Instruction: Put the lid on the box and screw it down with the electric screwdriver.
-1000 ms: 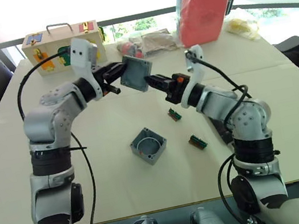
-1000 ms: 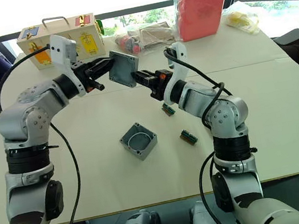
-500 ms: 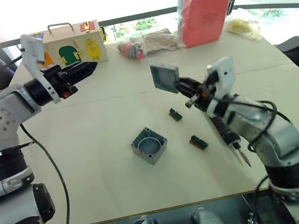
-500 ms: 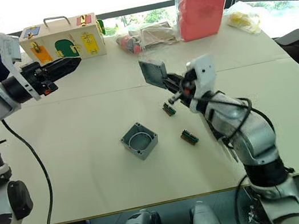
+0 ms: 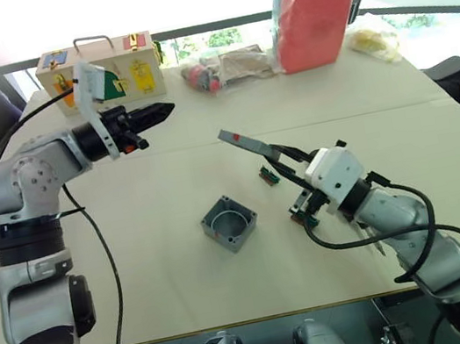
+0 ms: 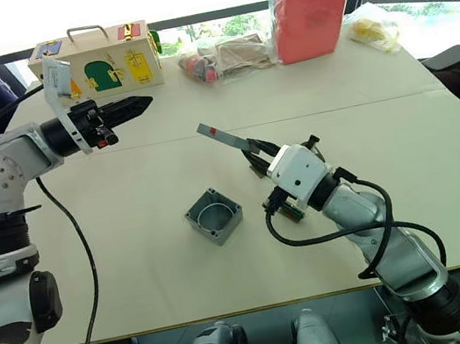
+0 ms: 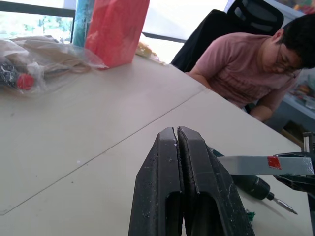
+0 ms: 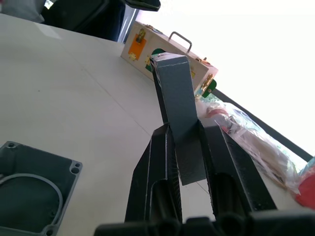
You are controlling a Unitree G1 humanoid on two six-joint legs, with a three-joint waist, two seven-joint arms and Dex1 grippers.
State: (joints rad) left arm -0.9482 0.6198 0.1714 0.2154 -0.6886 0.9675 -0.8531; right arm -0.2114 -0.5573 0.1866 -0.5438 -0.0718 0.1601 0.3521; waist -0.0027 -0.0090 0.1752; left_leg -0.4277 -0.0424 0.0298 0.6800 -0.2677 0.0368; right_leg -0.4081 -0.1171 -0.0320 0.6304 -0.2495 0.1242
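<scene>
Right gripper [image 5: 274, 157] fingers clamped on lid [image 5: 241, 142], right of box [image 5: 229, 223]; left gripper [image 5: 164, 109] fingers closed, upper left.

Wooden case [image 5: 100, 66], red pack in plastic [image 5: 312, 6], seated person [image 7: 251, 69], black chair [image 7: 258, 17]

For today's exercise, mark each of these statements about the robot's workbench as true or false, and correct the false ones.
1. The right gripper holds the lid. True.
2. The lid is already seated on the box. False: the box stands open on the table, with the lid held in the air.
3. The left gripper is shut and empty. True.
4. The left gripper holds the electric screwdriver. False: it lies on the table.
</scene>
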